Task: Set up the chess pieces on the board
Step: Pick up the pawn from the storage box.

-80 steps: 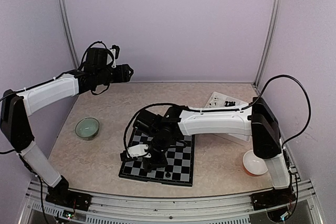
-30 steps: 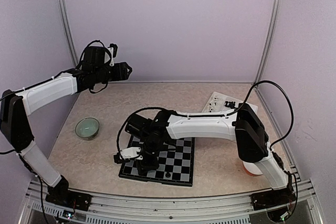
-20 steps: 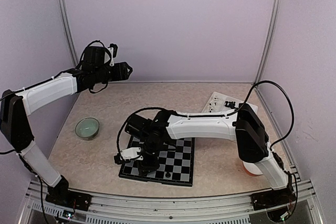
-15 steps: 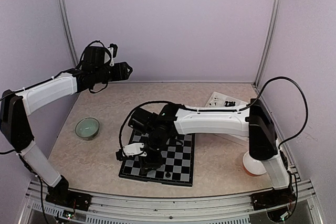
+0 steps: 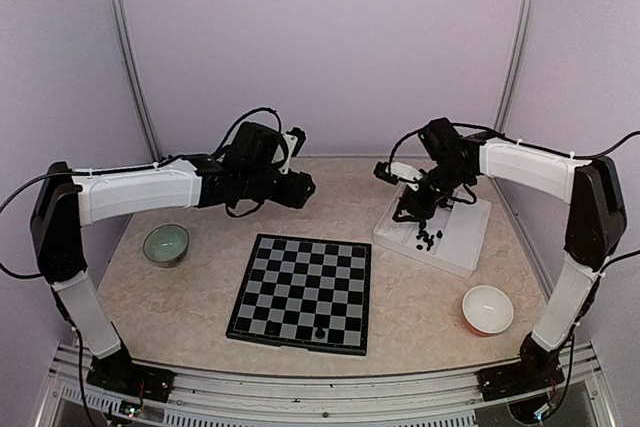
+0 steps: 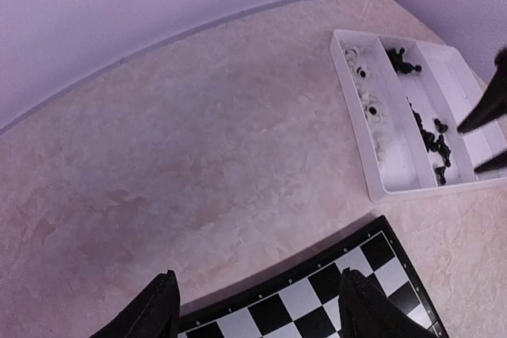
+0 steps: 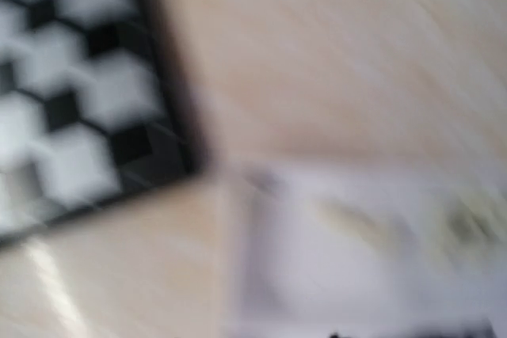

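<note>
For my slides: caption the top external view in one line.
Right arm reaches over the white tray of chess pieces; two black pieces stand on the board.

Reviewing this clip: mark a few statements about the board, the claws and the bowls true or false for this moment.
1. Exactly two black pieces stand on the board. True.
2. The left claw grips a chess piece. False: its fingers stand apart with nothing between them, above the bare table beyond the board.
3. The right claw is over the white tray. True.
4. The green bowl sits to the right of the board. False: it is on the left; the orange bowl is on the right.
</note>
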Controlling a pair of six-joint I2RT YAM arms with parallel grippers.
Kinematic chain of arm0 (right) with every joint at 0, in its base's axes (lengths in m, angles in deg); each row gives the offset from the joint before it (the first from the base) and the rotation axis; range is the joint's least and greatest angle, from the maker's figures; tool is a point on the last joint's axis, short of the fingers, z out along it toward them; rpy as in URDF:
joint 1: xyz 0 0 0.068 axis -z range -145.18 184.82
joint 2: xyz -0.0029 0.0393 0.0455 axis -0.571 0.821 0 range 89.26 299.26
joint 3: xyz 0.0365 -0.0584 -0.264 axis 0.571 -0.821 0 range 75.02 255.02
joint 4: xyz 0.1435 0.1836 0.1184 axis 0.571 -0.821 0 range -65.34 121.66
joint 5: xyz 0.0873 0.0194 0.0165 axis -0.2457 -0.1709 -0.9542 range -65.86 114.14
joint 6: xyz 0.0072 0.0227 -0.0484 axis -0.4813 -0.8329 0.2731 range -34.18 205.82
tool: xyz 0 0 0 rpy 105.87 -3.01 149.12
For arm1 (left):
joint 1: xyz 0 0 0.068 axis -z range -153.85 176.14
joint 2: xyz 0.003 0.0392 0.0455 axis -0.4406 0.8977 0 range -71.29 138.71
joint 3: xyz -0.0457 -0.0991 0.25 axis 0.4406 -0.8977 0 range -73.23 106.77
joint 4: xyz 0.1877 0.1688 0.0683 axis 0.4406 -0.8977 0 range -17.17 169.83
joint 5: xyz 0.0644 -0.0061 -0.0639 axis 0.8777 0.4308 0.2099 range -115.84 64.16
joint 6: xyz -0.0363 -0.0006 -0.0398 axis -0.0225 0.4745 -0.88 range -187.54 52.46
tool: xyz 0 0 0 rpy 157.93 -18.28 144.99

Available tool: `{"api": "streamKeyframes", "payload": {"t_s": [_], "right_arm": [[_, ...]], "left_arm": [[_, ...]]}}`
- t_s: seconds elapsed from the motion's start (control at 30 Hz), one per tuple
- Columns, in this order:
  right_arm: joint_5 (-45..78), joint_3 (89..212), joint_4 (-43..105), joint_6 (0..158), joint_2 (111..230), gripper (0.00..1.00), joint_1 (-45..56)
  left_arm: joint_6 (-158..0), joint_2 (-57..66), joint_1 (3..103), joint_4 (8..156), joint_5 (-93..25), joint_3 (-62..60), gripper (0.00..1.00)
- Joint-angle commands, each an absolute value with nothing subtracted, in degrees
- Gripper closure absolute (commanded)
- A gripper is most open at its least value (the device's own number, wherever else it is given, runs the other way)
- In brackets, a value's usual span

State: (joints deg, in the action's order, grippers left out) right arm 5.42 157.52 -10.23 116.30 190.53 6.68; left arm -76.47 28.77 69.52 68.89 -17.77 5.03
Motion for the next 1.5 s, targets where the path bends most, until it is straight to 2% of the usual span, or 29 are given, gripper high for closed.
{"api": "streamKeyframes", "payload": {"t_s": [0.0,0.17,0.4,0.77,1.47], "right_arm": [[4.4,153.0,-7.8,113.3,187.0,0.61,15.5],[4.5,147.7,-5.4,112.7,189.3,0.61,21.8],[6.7,145.8,-2.9,111.8,193.8,0.62,23.7],[3.2,150.6,-3.2,112.9,199.0,0.64,23.8],[4.9,152.5,-6.0,113.2,203.3,0.77,22.8]], "left_arm": [[-78.8,30.5,71.0,66.8,-19.0,5.5,0.32],[-80.3,31.8,71.6,65.8,-22.7,7.8,0.32],[-81.3,32.4,71.7,65.7,-24.5,8.3,0.32],[-82.6,31.2,71.7,66.7,-24.4,6.3,0.32],[-82.4,30.7,71.3,66.9,-23.0,5.2,0.32]]}}
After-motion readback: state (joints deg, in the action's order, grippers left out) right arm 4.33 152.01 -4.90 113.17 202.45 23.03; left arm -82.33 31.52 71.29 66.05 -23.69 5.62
